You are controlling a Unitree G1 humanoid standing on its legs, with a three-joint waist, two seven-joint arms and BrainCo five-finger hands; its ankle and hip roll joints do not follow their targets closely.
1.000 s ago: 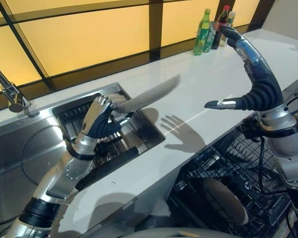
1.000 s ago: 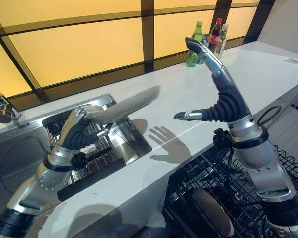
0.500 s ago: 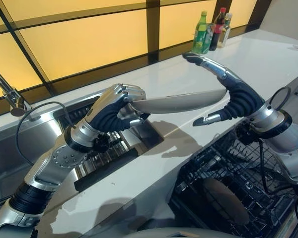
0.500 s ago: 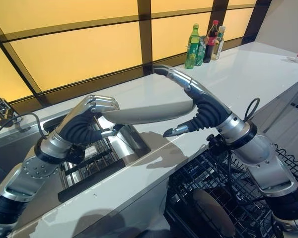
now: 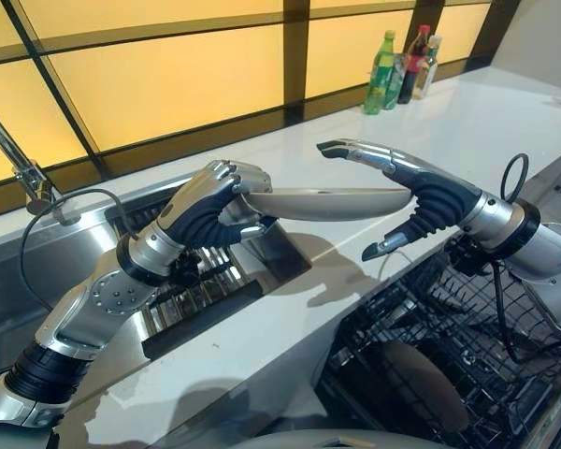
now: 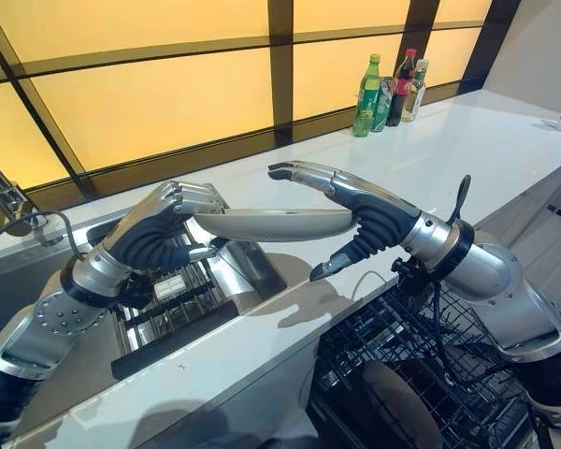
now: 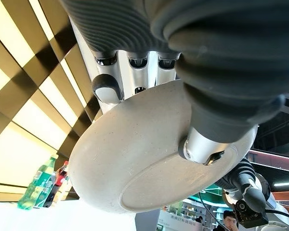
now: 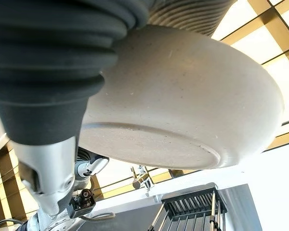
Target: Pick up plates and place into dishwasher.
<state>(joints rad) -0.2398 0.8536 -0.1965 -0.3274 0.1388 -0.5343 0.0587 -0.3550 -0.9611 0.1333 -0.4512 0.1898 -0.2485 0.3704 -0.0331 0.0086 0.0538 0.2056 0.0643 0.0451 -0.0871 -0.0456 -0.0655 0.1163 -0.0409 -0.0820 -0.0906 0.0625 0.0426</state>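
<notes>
Dishwasher rack: nearest of all, pulled out below the desk edge; one plate already in the rack stands among the wires.
Desk: white top, running from the sink off to the right.
Drying rack: sits in the sink's right basin, just under the left hand.
Left hand: fingers curled over the rim of the plate and thumb under it, pinching one edge; the left wrist view confirms this grip.
Plate: held roughly level in the air above the desk, between sink and dishwasher, touching both hands.
Right hand: fingers laid straight over the plate's far edge, thumb spread below and seemingly clear of it; the hand is not closed on the plate.
Bottles: standing together far back on the desk by the window, well apart from the work.
Change: a second ago the plate was tilted up out of the sink rack in the left hand alone, with the right hand raised apart; now the plate is level and the right hand has reached its free edge.
Meaning: this looks like a handover mid-way; the right hand likely needs to close before the left lets go.
Risk: releasing early could drop the plate onto the desk edge.
</notes>
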